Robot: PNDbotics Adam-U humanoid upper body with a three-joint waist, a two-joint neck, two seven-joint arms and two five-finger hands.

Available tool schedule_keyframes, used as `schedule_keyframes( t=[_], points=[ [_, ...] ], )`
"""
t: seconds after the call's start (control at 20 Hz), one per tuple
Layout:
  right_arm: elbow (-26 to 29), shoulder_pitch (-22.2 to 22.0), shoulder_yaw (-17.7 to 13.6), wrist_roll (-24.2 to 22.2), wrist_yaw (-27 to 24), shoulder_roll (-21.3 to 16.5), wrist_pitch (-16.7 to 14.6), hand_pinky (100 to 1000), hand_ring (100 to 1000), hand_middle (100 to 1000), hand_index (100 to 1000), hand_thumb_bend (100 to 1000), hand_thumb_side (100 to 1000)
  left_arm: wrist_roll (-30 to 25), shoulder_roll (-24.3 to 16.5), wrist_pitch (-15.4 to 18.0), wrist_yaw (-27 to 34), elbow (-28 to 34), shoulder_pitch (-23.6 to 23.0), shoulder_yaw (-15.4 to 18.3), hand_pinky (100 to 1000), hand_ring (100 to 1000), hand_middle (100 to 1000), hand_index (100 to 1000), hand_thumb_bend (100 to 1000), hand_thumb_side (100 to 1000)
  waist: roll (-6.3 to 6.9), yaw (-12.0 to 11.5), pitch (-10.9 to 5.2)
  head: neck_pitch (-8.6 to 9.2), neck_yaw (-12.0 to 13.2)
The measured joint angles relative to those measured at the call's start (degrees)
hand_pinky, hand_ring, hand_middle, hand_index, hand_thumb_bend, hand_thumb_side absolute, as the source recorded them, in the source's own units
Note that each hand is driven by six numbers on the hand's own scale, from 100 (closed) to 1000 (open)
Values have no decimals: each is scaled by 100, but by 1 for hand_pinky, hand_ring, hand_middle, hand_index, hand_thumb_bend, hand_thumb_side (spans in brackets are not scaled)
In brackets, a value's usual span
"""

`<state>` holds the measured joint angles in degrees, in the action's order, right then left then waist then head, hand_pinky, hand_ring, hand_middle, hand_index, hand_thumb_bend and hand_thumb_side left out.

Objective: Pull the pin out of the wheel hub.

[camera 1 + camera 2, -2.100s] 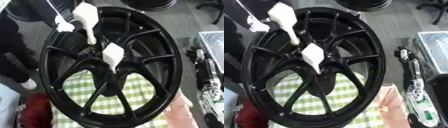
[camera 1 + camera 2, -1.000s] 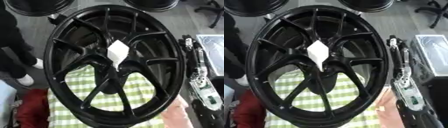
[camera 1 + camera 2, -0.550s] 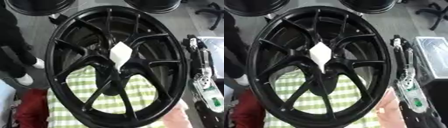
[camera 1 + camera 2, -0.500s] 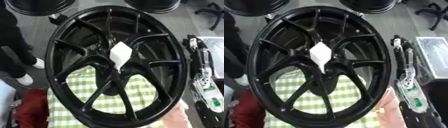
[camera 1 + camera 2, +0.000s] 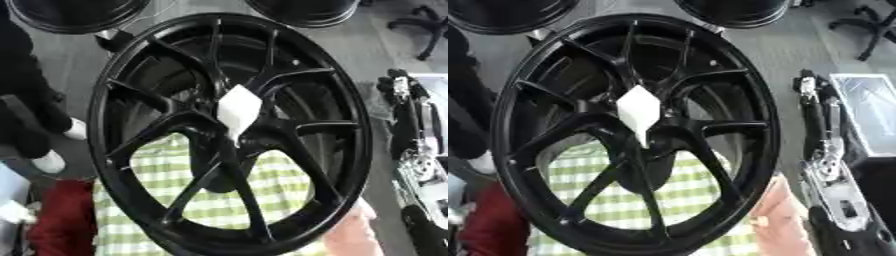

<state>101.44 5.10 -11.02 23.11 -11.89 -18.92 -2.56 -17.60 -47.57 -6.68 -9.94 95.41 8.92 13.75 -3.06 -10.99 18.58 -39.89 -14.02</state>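
A large black spoked wheel point(image 5: 350, 125) stands tilted on its rim and fills both views. At its hub sits the pin point(image 5: 237, 110), a white diamond-shaped piece narrowing to a point that goes into the centre bore. No hand touches the pin. My right arm, black and silver, rises along the right edge beside the wheel, ending in my right hand point(image 5: 807, 86); its pose is unclear. My left hand shows in neither view.
A green-and-white checked cloth point(image 5: 162, 175) lies under the wheel. A pinkish shape point(image 5: 779, 220) rests against the lower right rim. Red fabric point(image 5: 59, 220) sits lower left. Two more black wheels point(image 5: 79, 12) lie at the top. A dark-clothed person point(image 5: 22, 100) stands left.
The white shapes that hovered at the wheel's upper left two seconds ago are gone. The view has shifted slightly. The pin stays in the hub and the right arm holds its place.
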Motion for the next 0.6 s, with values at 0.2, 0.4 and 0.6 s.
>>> schedule_keyframes(
  t=[0.2,0.4,0.6],
  points=[
    [0,24,16,-23,-18,-1,-3,958,812,682,778,100,704,307,87,-13,210,384,-198,155,692,798,812,817,100,582,5,12,0,0,50],
    [0,25,16,-31,-40,-1,-8,958,811,682,777,100,703,695,298,-115,567,619,-63,448,641,771,785,756,100,694,1,13,-2,1,79],
    [0,41,23,-41,-46,-1,-1,957,811,681,777,100,702,1111,622,-354,979,726,137,630,618,761,776,736,100,779,-14,28,-4,24,112]
  ],
)
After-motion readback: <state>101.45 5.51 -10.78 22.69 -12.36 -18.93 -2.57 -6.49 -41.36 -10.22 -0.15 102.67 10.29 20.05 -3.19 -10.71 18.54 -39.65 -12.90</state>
